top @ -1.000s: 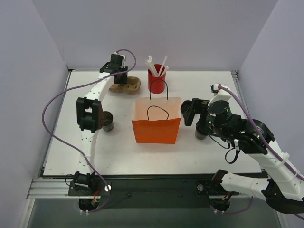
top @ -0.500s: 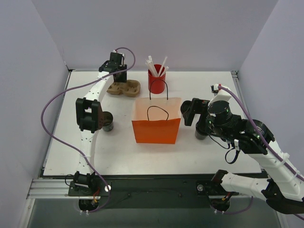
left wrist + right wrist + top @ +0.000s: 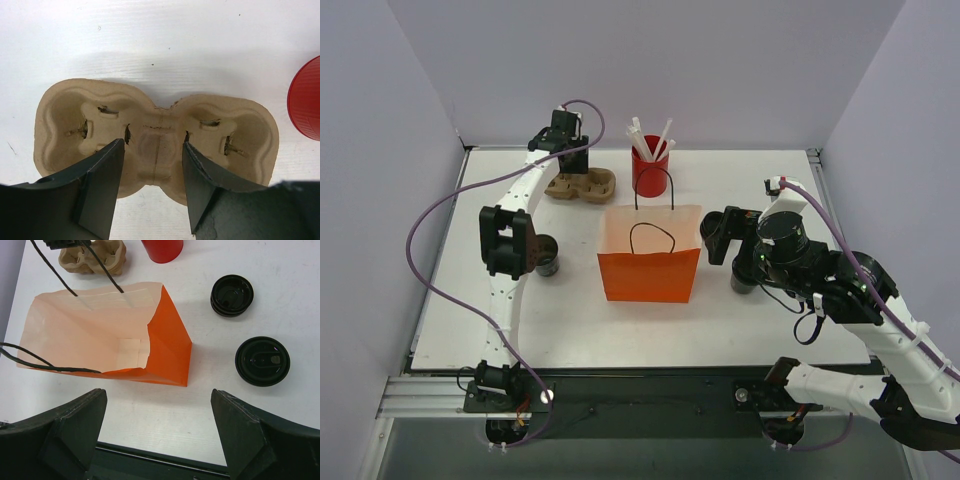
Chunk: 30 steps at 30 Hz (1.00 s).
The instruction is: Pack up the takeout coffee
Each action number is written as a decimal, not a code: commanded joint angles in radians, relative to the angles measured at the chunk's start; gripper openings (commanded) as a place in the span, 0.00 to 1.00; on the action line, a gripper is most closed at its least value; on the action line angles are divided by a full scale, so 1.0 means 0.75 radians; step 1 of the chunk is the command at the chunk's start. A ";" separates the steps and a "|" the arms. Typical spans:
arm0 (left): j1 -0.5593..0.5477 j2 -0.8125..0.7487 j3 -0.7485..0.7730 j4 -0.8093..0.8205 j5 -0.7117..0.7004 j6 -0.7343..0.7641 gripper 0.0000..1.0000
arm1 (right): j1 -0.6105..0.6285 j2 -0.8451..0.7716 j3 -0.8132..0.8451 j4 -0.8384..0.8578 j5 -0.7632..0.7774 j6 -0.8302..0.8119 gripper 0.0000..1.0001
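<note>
Since the earlier frame, the cardboard carrier (image 3: pixel 65 115) has been laid flat on the table (image 3: pixel 150 30), and the jaws of the left gripper (image 3: pixel 152 150) have been widened. Nearest, the right gripper (image 3: pixel 159 405) is held spread wide and empty, its arm folded at the elbow. The near coffee cup (image 3: pixel 262 361) and the far coffee cup (image 3: pixel 231 295) stand right of the orange bag (image 3: pixel 170 345), neither packed. Farthest, the left arm is stretched out, wrist pointed down, jaws parted astride the carrier's middle with nothing gripped. Closing the left gripper on the carrier is advised next.
</note>
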State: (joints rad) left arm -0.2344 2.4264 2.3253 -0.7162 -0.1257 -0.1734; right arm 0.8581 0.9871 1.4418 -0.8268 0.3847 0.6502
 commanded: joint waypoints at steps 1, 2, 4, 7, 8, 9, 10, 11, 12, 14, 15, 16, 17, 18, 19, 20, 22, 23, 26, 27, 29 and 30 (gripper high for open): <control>0.012 0.003 0.031 -0.008 0.008 -0.014 0.59 | -0.005 -0.005 0.010 0.010 0.021 -0.006 0.89; 0.010 0.007 0.027 -0.008 0.008 -0.014 0.59 | -0.005 -0.001 0.008 0.008 0.021 -0.008 0.89; 0.012 0.005 0.015 0.002 0.006 -0.016 0.59 | -0.005 -0.001 0.006 0.008 0.021 -0.006 0.89; 0.014 0.015 0.011 -0.004 0.002 -0.018 0.59 | -0.007 0.003 0.006 0.010 0.019 -0.008 0.89; 0.014 0.017 0.013 -0.008 0.000 -0.022 0.59 | -0.007 0.005 0.008 0.010 0.021 -0.008 0.89; 0.012 0.019 0.009 -0.012 0.002 -0.022 0.59 | -0.007 0.007 0.010 0.012 0.019 -0.010 0.89; 0.014 0.019 0.000 -0.010 0.002 -0.024 0.59 | -0.007 0.007 0.010 0.012 0.017 -0.010 0.89; 0.014 0.017 -0.002 -0.010 0.004 -0.027 0.59 | -0.007 0.009 0.012 0.012 0.015 -0.010 0.89; 0.012 0.015 -0.020 0.002 0.006 -0.027 0.58 | -0.007 0.013 0.012 0.010 0.013 -0.012 0.89; 0.014 0.011 -0.026 0.006 0.006 -0.029 0.58 | -0.007 0.015 0.017 0.012 0.013 -0.016 0.89; 0.012 0.015 -0.024 0.008 0.006 -0.029 0.59 | -0.009 0.013 0.017 0.012 0.013 -0.016 0.89; 0.014 0.017 -0.024 0.010 0.014 -0.029 0.58 | -0.011 0.013 0.017 0.014 0.013 -0.016 0.89; 0.014 0.017 -0.024 0.014 0.016 -0.029 0.58 | -0.009 0.013 0.017 0.014 0.013 -0.018 0.89; 0.012 0.019 -0.022 0.012 0.020 -0.029 0.56 | -0.011 0.009 0.017 0.014 0.011 -0.016 0.89; 0.012 0.021 -0.018 0.010 0.022 -0.029 0.55 | -0.009 0.011 0.017 0.014 0.009 -0.016 0.89; 0.012 0.027 -0.018 0.010 0.022 -0.033 0.55 | -0.011 0.009 0.017 0.012 0.009 -0.018 0.89; 0.012 0.033 -0.018 0.006 0.022 -0.035 0.55 | -0.011 0.009 0.017 0.014 0.007 -0.014 0.89; 0.014 0.037 -0.018 0.002 0.024 -0.039 0.55 | -0.011 0.007 0.015 0.014 0.007 -0.018 0.89; 0.012 0.043 -0.020 -0.002 0.024 -0.047 0.55 | -0.011 -0.001 0.010 0.014 0.009 -0.016 0.89; 0.012 0.041 -0.022 -0.002 0.026 -0.047 0.56 | -0.011 -0.005 0.006 0.012 0.011 -0.012 0.89; 0.012 0.045 -0.020 -0.002 0.035 -0.051 0.57 | -0.011 -0.007 0.006 0.012 0.013 -0.014 0.89; 0.014 0.043 -0.020 0.002 0.039 -0.051 0.57 | -0.011 -0.007 0.004 0.014 0.015 -0.014 0.89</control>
State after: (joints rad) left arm -0.2325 2.4493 2.3005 -0.7235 -0.1184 -0.1982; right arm 0.8570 0.9909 1.4418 -0.8268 0.3843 0.6495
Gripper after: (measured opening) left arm 0.565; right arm 0.887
